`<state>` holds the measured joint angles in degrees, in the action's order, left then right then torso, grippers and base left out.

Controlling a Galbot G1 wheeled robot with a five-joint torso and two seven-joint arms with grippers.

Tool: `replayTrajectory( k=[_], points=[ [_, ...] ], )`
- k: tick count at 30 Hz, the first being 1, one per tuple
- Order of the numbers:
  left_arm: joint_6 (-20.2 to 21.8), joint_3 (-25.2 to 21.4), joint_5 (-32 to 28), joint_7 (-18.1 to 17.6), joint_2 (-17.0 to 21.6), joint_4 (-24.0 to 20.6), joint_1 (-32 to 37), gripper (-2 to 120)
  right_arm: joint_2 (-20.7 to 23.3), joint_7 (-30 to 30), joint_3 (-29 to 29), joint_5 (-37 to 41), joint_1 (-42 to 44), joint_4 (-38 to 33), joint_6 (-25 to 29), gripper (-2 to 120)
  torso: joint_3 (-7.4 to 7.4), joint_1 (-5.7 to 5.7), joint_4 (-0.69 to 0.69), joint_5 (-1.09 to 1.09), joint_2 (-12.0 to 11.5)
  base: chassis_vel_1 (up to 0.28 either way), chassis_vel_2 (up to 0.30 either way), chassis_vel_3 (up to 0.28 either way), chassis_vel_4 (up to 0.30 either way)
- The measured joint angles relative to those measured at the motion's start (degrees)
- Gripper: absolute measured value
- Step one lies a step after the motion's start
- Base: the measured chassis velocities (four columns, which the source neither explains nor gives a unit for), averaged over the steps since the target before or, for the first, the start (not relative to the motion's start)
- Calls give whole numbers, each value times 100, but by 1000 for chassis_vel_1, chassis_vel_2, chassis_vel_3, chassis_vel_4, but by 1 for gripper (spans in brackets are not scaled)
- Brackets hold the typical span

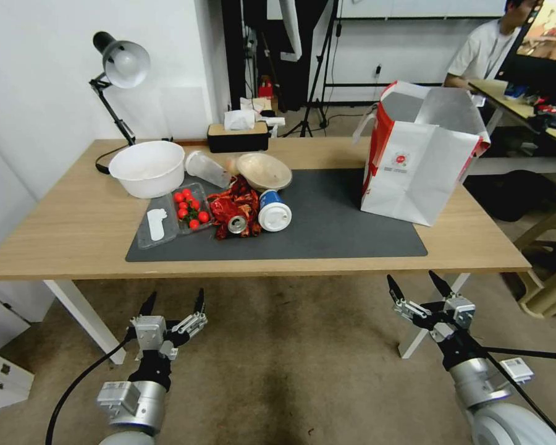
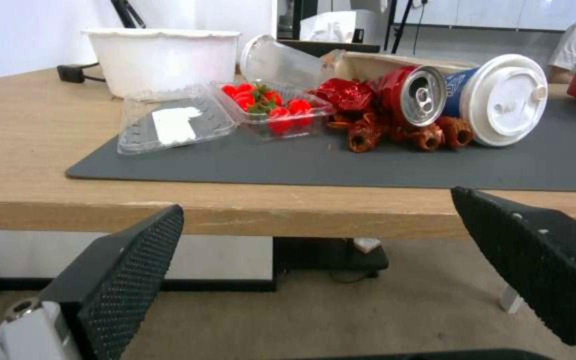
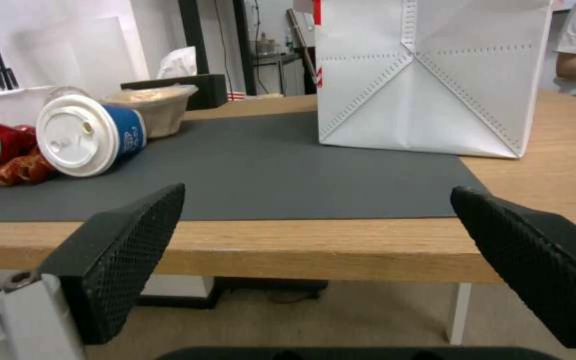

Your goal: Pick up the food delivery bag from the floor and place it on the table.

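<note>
On the right end of the table [image 1: 55,241], the food delivery bag [image 1: 421,165] stands upright with its mouth open, part on the dark mat [image 1: 352,228] and part on bare wood, its far right corner close to the table's right edge. You have nothing in either claw: the left gripper [image 1: 173,307] hangs below the near edge over the floor [image 1: 290,371] with its fingers spread wide, and the right gripper [image 1: 417,287] sits likewise on the right, jaws wide apart and empty — both well clear of the bag.

Judging by how things lie, the placing looks done. The risk now is in any further move. Raise the right arm carelessly and you could catch the table's edge or nudge the tall, light bag toward the right edge, where it might tip off. On the left, the can [image 1: 237,224], the lidded cup [image 1: 274,211] and the tray of tomatoes [image 1: 190,209] lie loose on the mat — a brush from the left arm could set them rolling.
</note>
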<state>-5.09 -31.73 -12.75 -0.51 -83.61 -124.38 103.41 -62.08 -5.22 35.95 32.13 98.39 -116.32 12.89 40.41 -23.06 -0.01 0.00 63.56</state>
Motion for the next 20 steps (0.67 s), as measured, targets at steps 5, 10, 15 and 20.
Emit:
replayTrajectory(
  k=[5,10,15,20],
  points=[
    [5,0,0,-2,0,-3,1,100,1,0,1,0,0,0,0,100,0,0,0,0,0,0,0,0,0],
    [7,0,0,-2,1,-5,1,100,2,0,2,0,0,0,0,100,0,0,0,0,0,0,0,0,0],
    [10,0,0,-2,1,-7,1,100,4,1,4,0,0,0,0,100,0,0,0,0,0,0,0,0,0],
    [12,0,0,-2,1,-8,1,100,5,2,6,1,0,0,0,100,0,0,0,0,0,0,0,0,0]
  ],
)
